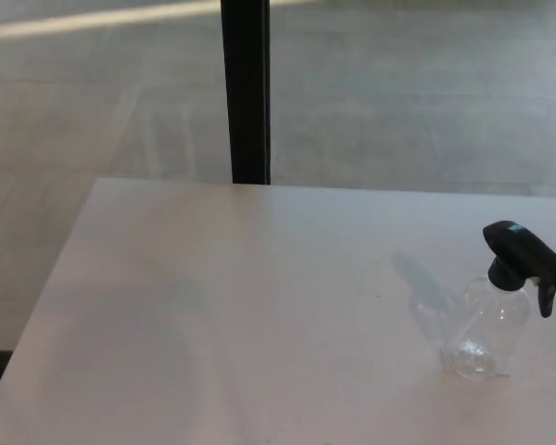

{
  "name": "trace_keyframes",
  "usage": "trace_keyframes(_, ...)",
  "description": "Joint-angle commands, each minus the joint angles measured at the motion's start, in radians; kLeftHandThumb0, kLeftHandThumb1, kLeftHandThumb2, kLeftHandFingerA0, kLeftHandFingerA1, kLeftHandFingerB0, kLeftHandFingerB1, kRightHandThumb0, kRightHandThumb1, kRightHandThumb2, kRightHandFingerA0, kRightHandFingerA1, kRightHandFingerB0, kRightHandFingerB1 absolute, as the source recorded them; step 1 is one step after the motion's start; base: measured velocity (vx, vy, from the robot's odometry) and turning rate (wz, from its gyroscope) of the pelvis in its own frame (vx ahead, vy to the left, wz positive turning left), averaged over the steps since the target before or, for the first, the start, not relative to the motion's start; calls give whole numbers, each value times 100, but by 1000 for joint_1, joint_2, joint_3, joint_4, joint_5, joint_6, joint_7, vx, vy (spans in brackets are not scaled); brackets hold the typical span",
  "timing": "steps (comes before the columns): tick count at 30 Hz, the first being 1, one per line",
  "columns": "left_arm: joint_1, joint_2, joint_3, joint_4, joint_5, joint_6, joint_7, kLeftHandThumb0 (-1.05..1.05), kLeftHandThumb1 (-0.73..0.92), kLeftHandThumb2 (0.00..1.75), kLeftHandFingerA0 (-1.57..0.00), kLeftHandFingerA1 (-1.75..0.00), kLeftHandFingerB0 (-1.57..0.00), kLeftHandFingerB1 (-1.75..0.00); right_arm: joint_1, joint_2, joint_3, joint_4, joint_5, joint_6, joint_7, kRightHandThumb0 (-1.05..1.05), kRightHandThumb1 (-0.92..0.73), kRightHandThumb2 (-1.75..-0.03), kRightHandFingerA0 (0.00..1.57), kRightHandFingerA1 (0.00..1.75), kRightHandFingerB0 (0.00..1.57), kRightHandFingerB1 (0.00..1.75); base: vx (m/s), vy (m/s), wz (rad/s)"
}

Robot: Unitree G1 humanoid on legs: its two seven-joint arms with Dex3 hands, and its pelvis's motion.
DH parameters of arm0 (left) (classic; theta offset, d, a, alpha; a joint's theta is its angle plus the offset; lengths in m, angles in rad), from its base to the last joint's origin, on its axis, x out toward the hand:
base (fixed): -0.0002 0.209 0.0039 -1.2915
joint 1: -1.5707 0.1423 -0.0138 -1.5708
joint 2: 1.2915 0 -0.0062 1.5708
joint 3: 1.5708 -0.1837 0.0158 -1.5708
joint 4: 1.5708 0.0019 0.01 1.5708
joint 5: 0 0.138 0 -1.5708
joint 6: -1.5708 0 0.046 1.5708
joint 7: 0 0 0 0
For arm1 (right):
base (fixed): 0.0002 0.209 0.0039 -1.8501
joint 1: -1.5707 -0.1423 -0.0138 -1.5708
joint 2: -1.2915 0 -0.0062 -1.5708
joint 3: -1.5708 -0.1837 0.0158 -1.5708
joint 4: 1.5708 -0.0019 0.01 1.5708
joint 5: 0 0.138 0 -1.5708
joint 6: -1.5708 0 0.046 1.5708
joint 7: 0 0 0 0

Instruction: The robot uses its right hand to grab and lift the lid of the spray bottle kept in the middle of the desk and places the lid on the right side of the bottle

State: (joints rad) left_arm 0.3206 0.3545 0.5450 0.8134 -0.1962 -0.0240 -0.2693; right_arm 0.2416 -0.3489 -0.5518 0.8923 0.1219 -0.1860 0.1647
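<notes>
Progress, judged from this one view, stands at nothing done — the black trigger lid [526, 255] sits on the neck of the spray bottle [489, 326], and no part of the robot shows anywhere in the frame. Neither the left hand nor the right hand is in view, so whether their fingers are spread or closed cannot be told. Everything in the task appears to be left: the right hand has to come in from the right edge of the picture, take hold of the lid, lift it free and set it down on the desk [259, 315] to the right of the bottle.

The bottle stands at the lower right of the frame, close to the right edge, rather than at the centre of the picture. It is clear plastic with a rounded body, and appears empty, though that is hard to be sure of. It looks tilted in this downward view; that may only be the camera angle. The lid is a black spray head, its nozzle pointing toward the lower right and its trigger hanging at the right, touching the picture's edge. A faint shadow falls on the pale desk just left of the bottle.

The space to the bottle's right lies mostly outside the frame — how much desk is there cannot be seen.
</notes>
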Motion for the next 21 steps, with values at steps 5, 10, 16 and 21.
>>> trace_keyframes(5,13,22,69,-22,-126,35,-125,-86,83,65,-55,-53,-37,-38,-162,-186,-149,-424,46,132,-191,-80,-56,-94,11,52,6,32,0,0,0)
trace_keyframes(10,-1,27,75,0,-133,37,-123,-87,82,65,-56,-52,-38,-39,-308,-287,-132,-644,17,360,-202,-82,-74,-62,24,46,8,25,0,0,0)
trace_keyframes(16,20,23,68,-48,-129,38,-128,-85,84,66,-54,-51,-37,-38,-496,-343,-27,-858,1,381,-123,-83,-74,-64,18,51,8,25,0,0,0)
trace_keyframes(21,13,28,67,-50,-127,58,-118,-84,84,65,-55,-50,-39,-38,-581,-353,108,-989,6,484,-31,-85,-69,-62,24,44,16,27,0,0,0)
